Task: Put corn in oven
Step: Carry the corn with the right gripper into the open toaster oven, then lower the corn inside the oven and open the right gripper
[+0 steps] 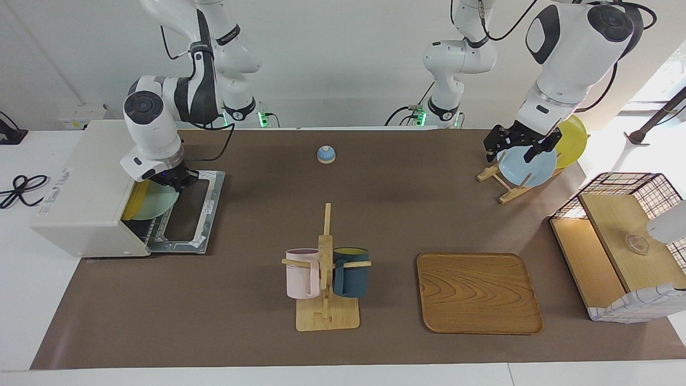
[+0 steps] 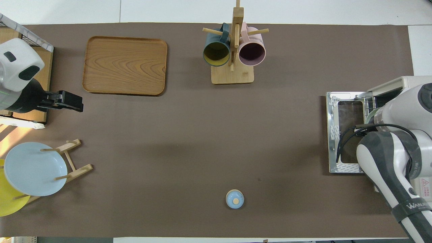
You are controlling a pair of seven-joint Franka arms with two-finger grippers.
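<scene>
The off-white oven [image 1: 86, 182] stands at the right arm's end of the table, its door [image 1: 195, 214] dropped flat; it also shows in the overhead view [image 2: 398, 84]. Inside its mouth a yellow, elongated corn [image 1: 137, 199] lies beside a pale green plate [image 1: 158, 203]. My right gripper [image 1: 179, 180] is at the oven's mouth, just over the plate; the arm hides it in the overhead view. My left gripper [image 1: 514, 153] hangs open and empty beside the plate rack at the left arm's end of the table and waits; it also shows in the overhead view [image 2: 79, 103].
A wooden plate rack holds a blue plate [image 1: 525, 166] and a yellow plate [image 1: 573, 139]. A wire-and-wood basket [image 1: 621, 241] stands farther out, with a wooden tray [image 1: 478, 292] beside it. A mug stand [image 1: 326, 268] holds a pink and a dark blue mug. A small blue bell [image 1: 326, 154] sits near the robots.
</scene>
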